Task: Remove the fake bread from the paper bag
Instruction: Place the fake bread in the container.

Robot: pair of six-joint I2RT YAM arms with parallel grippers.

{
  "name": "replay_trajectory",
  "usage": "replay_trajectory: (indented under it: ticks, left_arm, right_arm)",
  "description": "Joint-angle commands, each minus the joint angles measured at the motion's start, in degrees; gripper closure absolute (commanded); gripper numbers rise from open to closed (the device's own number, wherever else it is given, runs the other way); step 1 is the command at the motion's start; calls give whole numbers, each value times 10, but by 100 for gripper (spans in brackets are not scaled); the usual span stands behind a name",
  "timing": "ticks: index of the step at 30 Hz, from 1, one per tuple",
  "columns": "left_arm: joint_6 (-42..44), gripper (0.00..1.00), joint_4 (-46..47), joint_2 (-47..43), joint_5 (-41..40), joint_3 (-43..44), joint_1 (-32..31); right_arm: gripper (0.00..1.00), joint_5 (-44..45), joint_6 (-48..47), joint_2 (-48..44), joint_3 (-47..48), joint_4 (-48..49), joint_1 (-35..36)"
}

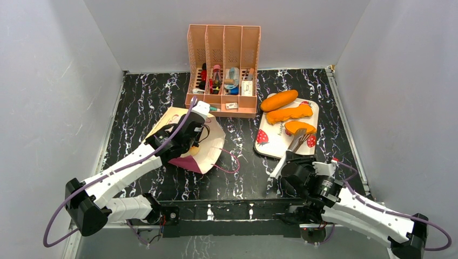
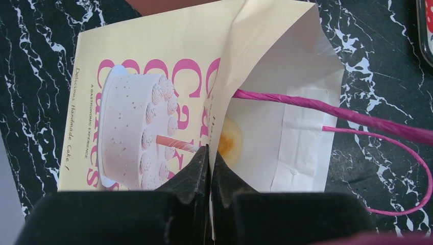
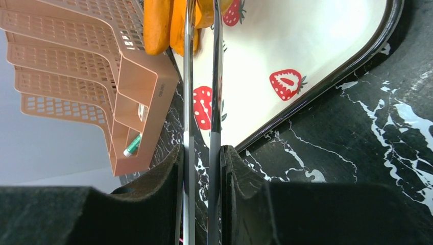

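On the black marbled table (image 1: 243, 178), the left gripper (image 2: 209, 159) was pinched shut on the rim of the paper bag (image 2: 153, 61), which lay on its side near the peach organiser (image 1: 224, 65), mouth held agape. Three pieces of fake bread (image 1: 290, 113) sat on the strawberry-print tray (image 1: 274, 145) to the right. There the right gripper (image 3: 201, 153) clamped metal tongs (image 3: 190, 92), their tips at the nearest bun (image 1: 300, 127).

Paper bag (image 2: 134, 48) interior mostly hidden
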Motion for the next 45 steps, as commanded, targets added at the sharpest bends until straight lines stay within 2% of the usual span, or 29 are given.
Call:
replay_trajectory:
  ticks: [1,6,12,17,21,31,35,45]
  left_arm:
    - [7,100,10,-19,28,3,1]
    - [8,100,9,-17,42,1,1]
    - [9,100,8,-23,49,-2,1]
    - [14,100,5,-25,46,-1,1]
    - [14,100,5,-23,46,-5,1]
    - [20,100,6,-15,46,-3,1]
    - [21,100,5,-15,45,-4,1]
    - [19,100,-1,-17,40,-5,1]
  right_arm:
    - [96,28,-30,21,5,94,-11]
    - [89,-41,-103,46,-4,187,-75]
    - [84,-157,-168,75,-48,272,-198]
    - [74,-231,-204,91,-73,328,-277]
    - [66,-241,-213,92,-75,332,-287]
    - [61,-261,-219,85,-87,336,-290]
    - [56,-268,-218,82,-91,338,-291]
    - [54,-279,-218,59,-92,328,-291]
